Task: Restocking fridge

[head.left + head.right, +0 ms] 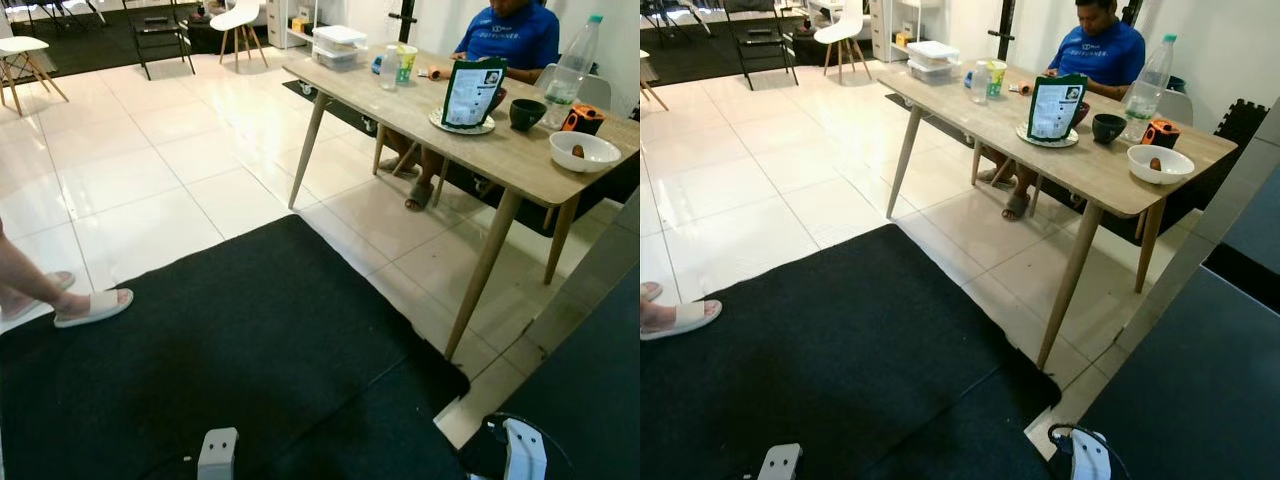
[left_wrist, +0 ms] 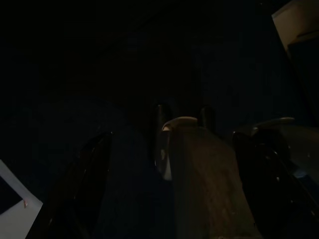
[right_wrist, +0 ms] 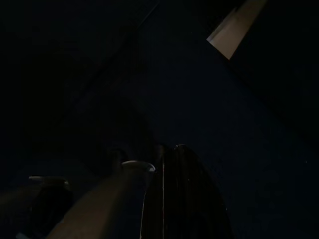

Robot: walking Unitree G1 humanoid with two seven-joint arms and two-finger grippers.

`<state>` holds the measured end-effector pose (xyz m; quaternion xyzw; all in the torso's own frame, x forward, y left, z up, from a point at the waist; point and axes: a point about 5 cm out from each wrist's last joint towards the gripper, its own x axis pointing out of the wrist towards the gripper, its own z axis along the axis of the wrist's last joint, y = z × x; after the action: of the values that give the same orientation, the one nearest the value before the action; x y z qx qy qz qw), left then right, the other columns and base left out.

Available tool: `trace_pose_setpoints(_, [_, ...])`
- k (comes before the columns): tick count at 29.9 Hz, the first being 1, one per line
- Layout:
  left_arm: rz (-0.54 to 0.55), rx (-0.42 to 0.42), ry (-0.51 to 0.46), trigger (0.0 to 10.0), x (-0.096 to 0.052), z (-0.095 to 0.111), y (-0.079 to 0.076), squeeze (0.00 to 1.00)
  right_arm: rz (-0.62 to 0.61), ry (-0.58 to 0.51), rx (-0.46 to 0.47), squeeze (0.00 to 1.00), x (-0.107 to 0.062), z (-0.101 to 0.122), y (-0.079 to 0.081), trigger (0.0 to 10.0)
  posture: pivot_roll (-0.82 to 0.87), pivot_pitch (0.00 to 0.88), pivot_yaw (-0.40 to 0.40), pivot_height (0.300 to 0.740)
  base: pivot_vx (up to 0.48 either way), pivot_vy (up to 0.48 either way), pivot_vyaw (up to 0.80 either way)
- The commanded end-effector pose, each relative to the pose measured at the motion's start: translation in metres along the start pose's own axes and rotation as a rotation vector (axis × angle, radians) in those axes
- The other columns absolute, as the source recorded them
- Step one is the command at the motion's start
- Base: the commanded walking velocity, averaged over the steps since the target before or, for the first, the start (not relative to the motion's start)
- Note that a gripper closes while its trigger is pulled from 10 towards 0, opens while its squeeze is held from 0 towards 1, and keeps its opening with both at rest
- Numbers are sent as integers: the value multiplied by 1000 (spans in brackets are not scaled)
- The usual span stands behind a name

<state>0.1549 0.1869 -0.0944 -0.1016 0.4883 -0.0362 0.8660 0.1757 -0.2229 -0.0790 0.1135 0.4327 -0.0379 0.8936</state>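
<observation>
Two arms moved over black mat point(image 1: 250, 340); finger spread cannot be told. Wooden table point(image 1: 500, 160) stood ahead-right, bottle point(image 1: 570, 70), white bowl point(image 1: 584, 151) on it.

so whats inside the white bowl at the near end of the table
The white bowl holds one small reddish-brown item; I can't tell what it is. The near rim hides part of the bowl's bottom.

Black fingers point(image 3: 182, 199) over dark floor point(image 3: 239, 149)
</observation>
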Motion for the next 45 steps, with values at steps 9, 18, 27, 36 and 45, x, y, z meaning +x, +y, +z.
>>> trace_pose_setpoints(9, [-24,7,38,10000,0,-12,-6,0,-11,14,-13,0,0,-1,-1,10000,-81,52,-42,740,314,0,0])
trace_pose_setpoints(18, [-35,6,37,10000,1,-12,-9,0,-15,19,-5,0,-1,-3,-2,10000,-90,58,-44,740,444,0,0])
trace_pose_setpoints(27, [-42,10,39,10000,1,-11,-11,0,-30,26,13,0,-2,-6,-5,10000,-94,60,-39,740,453,0,0])
trace_pose_setpoints(36, [-43,12,41,10000,1,-11,-10,0,-28,26,22,0,-2,-6,-4,10000,-95,61,-39,740,454,0,0])
trace_pose_setpoints(45, [-48,12,45,10000,1,-12,-11,0,-23,44,20,0,-2,-10,-4,10000,-94,63,-39,740,456,0,-460])
